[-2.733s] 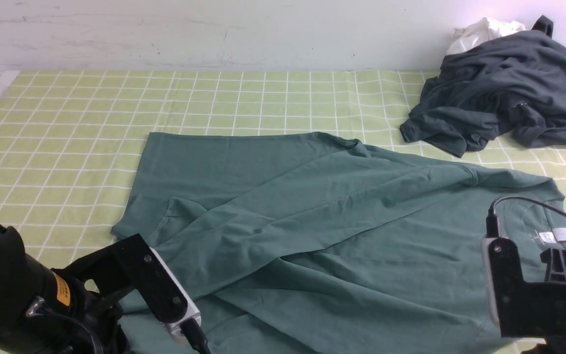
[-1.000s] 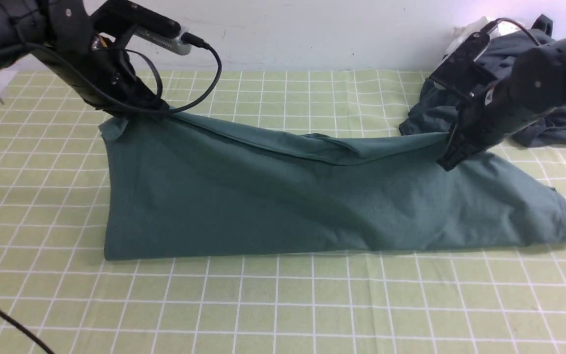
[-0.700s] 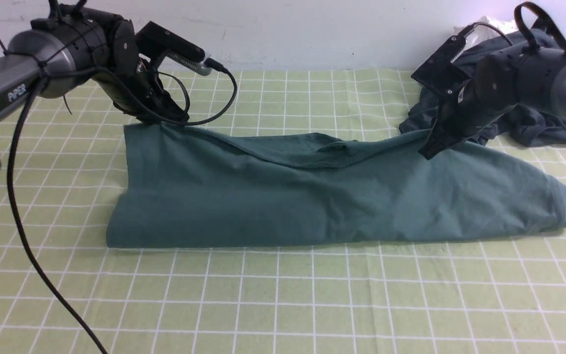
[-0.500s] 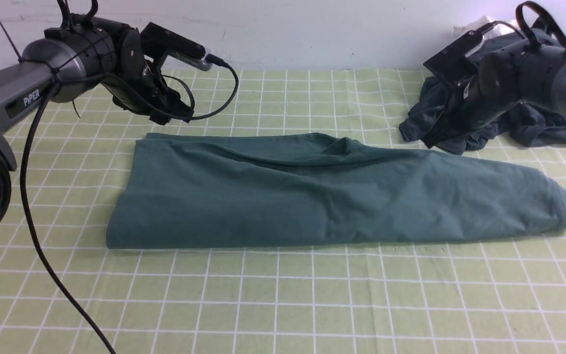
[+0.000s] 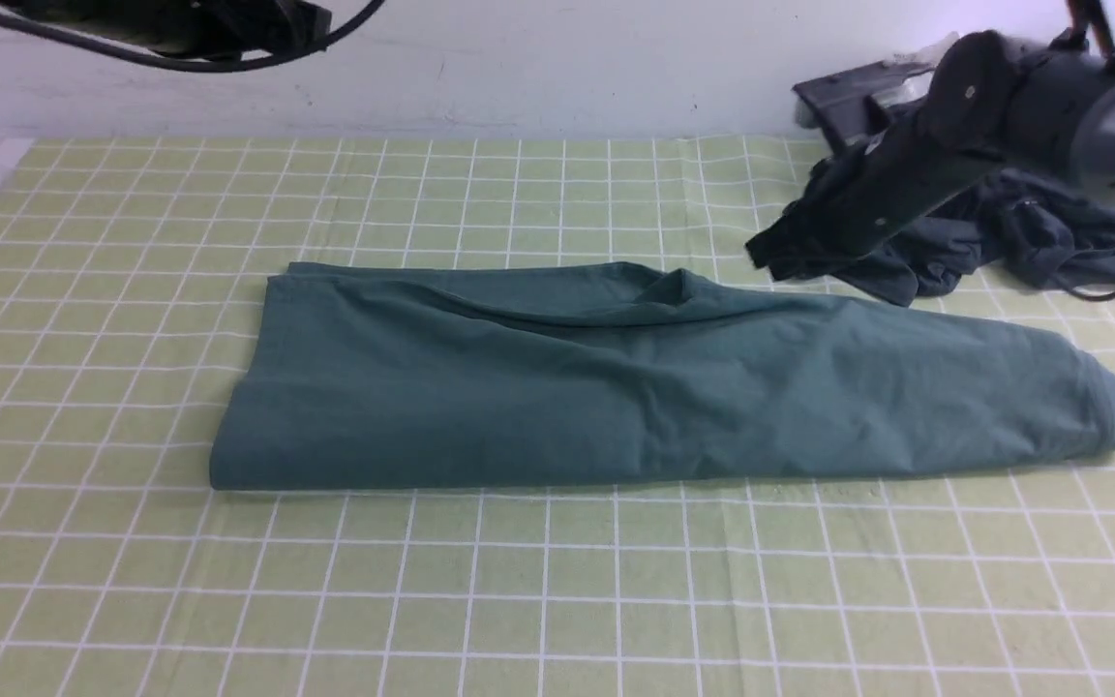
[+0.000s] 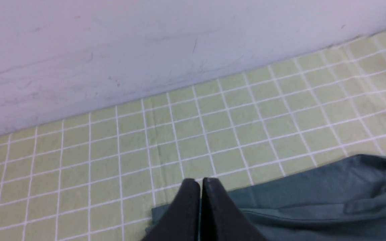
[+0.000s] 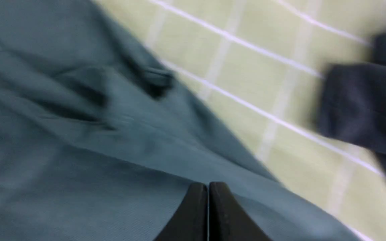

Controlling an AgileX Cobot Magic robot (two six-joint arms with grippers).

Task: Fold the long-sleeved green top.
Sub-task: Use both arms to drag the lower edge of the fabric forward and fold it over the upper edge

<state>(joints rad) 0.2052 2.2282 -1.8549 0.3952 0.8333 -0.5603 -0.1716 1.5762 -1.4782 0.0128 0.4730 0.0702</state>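
Observation:
The green long-sleeved top [image 5: 635, 387] lies folded into a long flat band across the middle of the checked cloth. It also shows in the left wrist view [image 6: 313, 207] and the right wrist view [image 7: 79, 140]. My left gripper [image 6: 199, 182] is shut and empty, raised above the top's far left corner; only its cable and body show at the upper left of the front view. My right gripper [image 5: 761, 257] is shut and empty, hovering just above the top's far right edge; in its wrist view [image 7: 208, 185] nothing is held.
A dark charcoal-grey garment [image 5: 1051, 232] lies heaped at the far right, behind my right arm, and shows in the right wrist view [image 7: 367, 107]. The green checked tablecloth [image 5: 519, 600] covers the table. A white wall [image 5: 519, 58] runs along the back.
Both grippers carried the top's near edge to the far side, folding it in half, then let go. The left arm has risen up and away; the right has moved left and lifted off.

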